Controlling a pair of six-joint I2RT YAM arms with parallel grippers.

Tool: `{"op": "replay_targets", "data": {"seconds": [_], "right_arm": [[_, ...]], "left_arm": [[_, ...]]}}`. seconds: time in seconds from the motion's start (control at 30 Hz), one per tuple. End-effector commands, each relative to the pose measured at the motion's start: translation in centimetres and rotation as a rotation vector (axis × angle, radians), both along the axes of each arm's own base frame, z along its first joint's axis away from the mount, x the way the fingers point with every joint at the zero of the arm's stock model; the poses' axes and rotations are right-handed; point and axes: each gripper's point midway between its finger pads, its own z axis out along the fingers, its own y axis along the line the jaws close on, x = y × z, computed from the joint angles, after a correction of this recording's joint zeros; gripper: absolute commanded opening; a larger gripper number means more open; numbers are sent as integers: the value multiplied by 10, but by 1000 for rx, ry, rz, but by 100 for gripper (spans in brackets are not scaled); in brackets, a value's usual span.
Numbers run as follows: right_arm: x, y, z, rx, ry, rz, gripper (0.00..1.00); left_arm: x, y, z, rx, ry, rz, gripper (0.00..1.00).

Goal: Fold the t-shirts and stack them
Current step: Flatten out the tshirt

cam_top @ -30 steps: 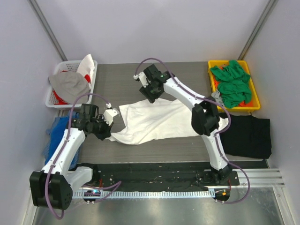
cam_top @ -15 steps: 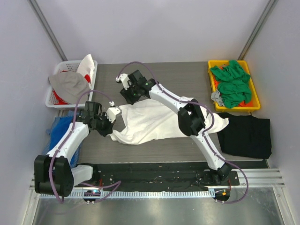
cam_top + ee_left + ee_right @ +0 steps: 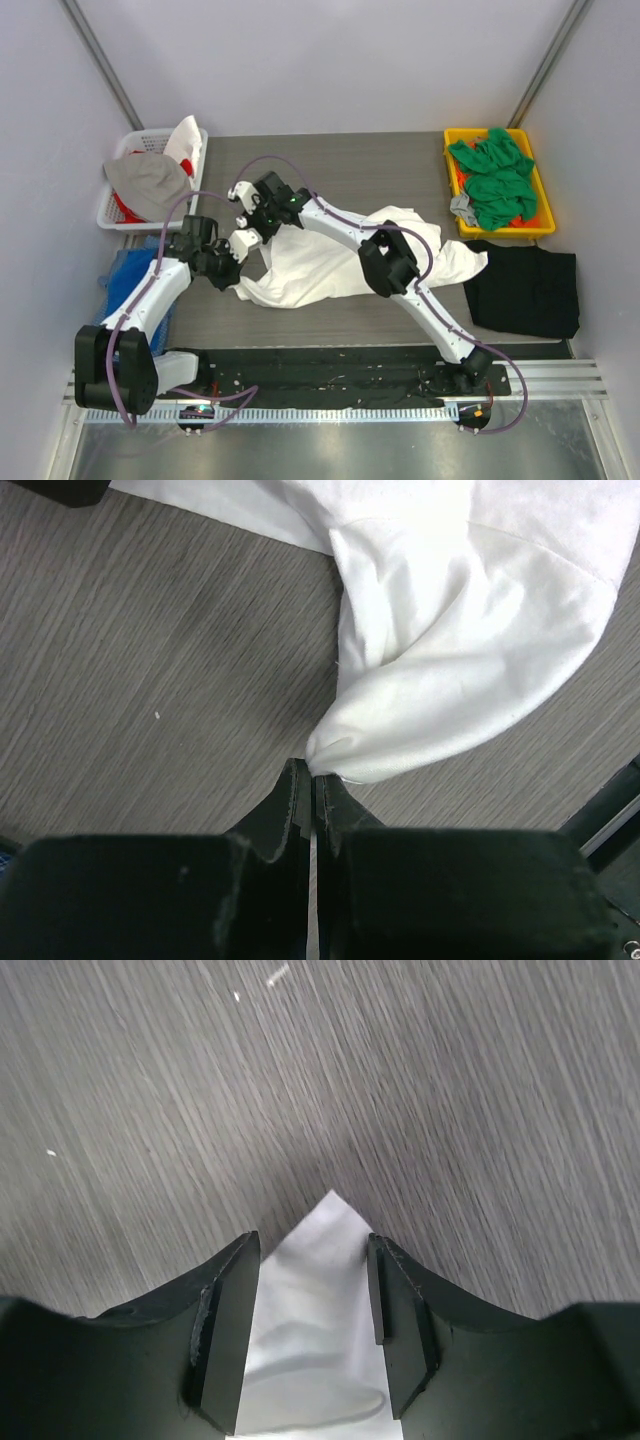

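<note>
- Top external view: the white t-shirt [image 3: 340,262] lies rumpled and half spread in the middle of the grey table [image 3: 400,160], and both arms are working its left edge.
- The left gripper [image 3: 226,272] is down at the shirt's near-left side. Its wrist cam shows the fingers clenched tight on a bunched fold of the white cloth [image 3: 450,660], right at the tips [image 3: 310,775].
- The right arm reaches all the way across the shirt, so the right gripper [image 3: 252,220] sits at the far-left corner, pretty close to the left one.
- On the right wrist cam the fingers are spread apart [image 3: 311,1245], with a pointed corner of the shirt [image 3: 322,1290] lying flat on the table between them. No pinch that I can see.
- The green t-shirts [image 3: 495,180] are piled in the yellow bin [image 3: 452,150] at the far right.
- The black t-shirt [image 3: 525,290] lies flat just in front of that bin.
- A white basket [image 3: 118,216] at the far left holds a grey cloth [image 3: 148,180].
</note>
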Motion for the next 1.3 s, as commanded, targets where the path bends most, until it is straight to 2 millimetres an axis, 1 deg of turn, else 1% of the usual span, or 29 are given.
{"op": "replay_targets", "data": {"seconds": [0.0,0.13,0.17,0.27,0.33,0.47,0.5,0.53,0.6,0.67,0.7,0.73,0.77,0.83,0.87,0.9,0.93,0.97,1.0,1.03,1.07,1.1,1.13,1.17,1.2,1.23,1.27], "right_arm": [[5,24,33,99,-59,27,55],[4,24,26,89,-59,31,54],[4,24,25,86,-58,30,50],[4,21,19,70,-59,23,43],[4,20,18,63,-63,22,43],[0,16,7,45,-44,22,41],[1,15,8,46,-45,20,41],[-1,15,3,41,-40,22,40],[-1,14,2,40,-36,18,36],[-1,13,-1,34,-34,13,26],[-1,13,-3,29,-31,12,20],[0,12,-1,29,-37,6,4],[1,10,0,22,-44,-2,1],[1,4,-2,2,-49,-8,1],[2,2,8,6,-65,-12,1],[5,-2,11,-8,-85,-28,1],[6,-7,11,-24,-96,-36,1],[11,-12,17,-36,-117,-57,1],[20,-19,33,-52,-174,-91,1],[25,-26,40,-73,-196,-112,1],[30,-32,49,-86,-223,-133,1],[43,-49,69,-123,-283,-200,1],[50,-57,82,-139,-320,-222,1],[57,-66,96,-151,-349,-248,1],[66,-84,117,-163,-381,-294,1],[75,-100,133,-189,-425,-346,1],[93,-141,172,-211,-485,-455,1]], "left_arm": [[10,-1,15,3,-55,-25,0],[7,0,13,10,-51,-28,0],[6,0,13,8,-47,-27,0],[4,1,12,12,-43,-27,0],[2,1,10,14,-40,-30,0],[-4,1,5,14,-27,-32,0],[-5,1,4,15,-25,-33,0],[-5,2,3,20,-26,-34,0],[-7,2,2,19,-22,-34,0],[-7,2,2,20,-21,-36,0],[-7,3,2,20,-21,-34,0],[-6,3,2,21,-22,-34,0],[-5,2,3,20,-26,-34,0],[-2,0,5,9,-36,-31,0],[0,-1,6,-2,-36,-18,0],[2,-2,7,-11,-40,-8,0],[9,-4,10,-22,-61,2,0],[13,-5,11,-27,-63,13,0],[18,-6,13,-42,-61,51,0],[31,-5,21,-45,-92,76,0],[38,-6,26,-54,-103,98,0],[44,-6,27,-69,-89,141,0],[59,-8,41,-87,-130,162,0],[68,-8,49,-101,-148,187,0],[77,-6,54,-109,-159,219,0],[92,-7,73,-141,-195,257,0],[119,3,99,-143,-253,359,0]]}}
